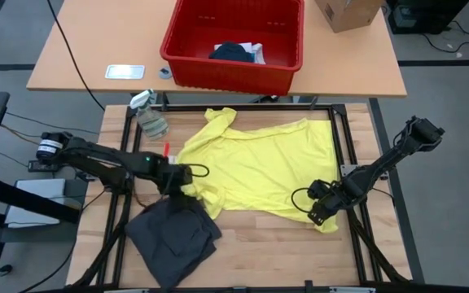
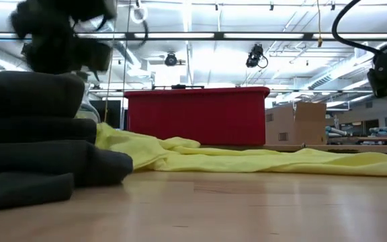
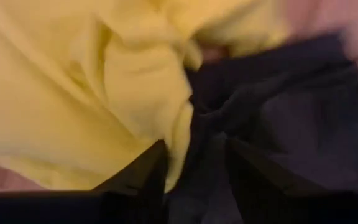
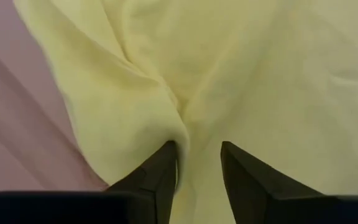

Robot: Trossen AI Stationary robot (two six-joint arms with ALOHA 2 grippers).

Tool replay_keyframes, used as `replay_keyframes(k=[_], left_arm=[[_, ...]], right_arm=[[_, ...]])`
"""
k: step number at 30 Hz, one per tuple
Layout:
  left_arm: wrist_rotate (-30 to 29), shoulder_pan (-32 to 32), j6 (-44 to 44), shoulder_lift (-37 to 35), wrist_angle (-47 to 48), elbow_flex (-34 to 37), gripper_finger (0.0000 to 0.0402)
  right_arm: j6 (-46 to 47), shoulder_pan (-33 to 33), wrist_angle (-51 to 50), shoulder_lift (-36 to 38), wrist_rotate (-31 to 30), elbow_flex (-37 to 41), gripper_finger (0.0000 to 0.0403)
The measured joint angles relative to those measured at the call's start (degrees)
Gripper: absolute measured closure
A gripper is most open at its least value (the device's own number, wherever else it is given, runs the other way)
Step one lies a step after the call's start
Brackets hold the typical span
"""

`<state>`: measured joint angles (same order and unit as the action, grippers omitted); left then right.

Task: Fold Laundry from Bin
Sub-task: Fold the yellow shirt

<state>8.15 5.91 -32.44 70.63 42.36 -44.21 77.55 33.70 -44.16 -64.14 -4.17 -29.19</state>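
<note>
Since you want the yellow shirt (image 1: 259,167) spread flat, both grippers' fingers stand parted at its near hem, left gripper (image 1: 187,181) and right gripper (image 1: 320,210) gripping nothing.

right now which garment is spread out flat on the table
The yellow shirt, spread between both grippers. The dark grey one lies folded at the front left; the rest sit in the bin.

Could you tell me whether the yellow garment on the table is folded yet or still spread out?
Still spread out. In the high view the yellow garment lies open across the table, creased but not folded, beside the dark grey garment, which is folded.
</note>
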Motion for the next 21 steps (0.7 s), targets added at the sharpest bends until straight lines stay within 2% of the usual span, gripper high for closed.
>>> replay_keyframes(k=[4,8,12,16,19,21], left_arm=[[-3.18,0.14,-4.05,-2.27,4.54,-6.61,0.0219],[-2.73,3.92,-5.05,-2.12,2.76,-7.74,0.023],[-2.5,9.82,-7.64,1.37,-5.33,-4.61,0.0248],[-3.2,15.81,-6.12,5.52,-12.45,0.69,0.0261],[-2.59,19.52,-10.84,8.68,-18.17,4.78,0.0267],[0.33,22.17,-14.65,10.12,-22.95,6.63,0.0271]], right_arm=[[-2.29,-1.03,-0.19,0.02,-0.14,0.0,0.0266],[-4.57,-2.32,-0.24,0.02,-0.43,0.0,0.0267],[-5.62,-3.45,-0.26,0.02,-0.73,0.0,0.0267],[-5.64,-3.82,-0.2,0.02,-1.69,0.0,0.0268],[-5.76,-3.95,-0.2,0.02,-1.81,0.0,0.0268],[-5.78,-3.95,-0.17,0.02,-1.76,-0.01,0.0268]])
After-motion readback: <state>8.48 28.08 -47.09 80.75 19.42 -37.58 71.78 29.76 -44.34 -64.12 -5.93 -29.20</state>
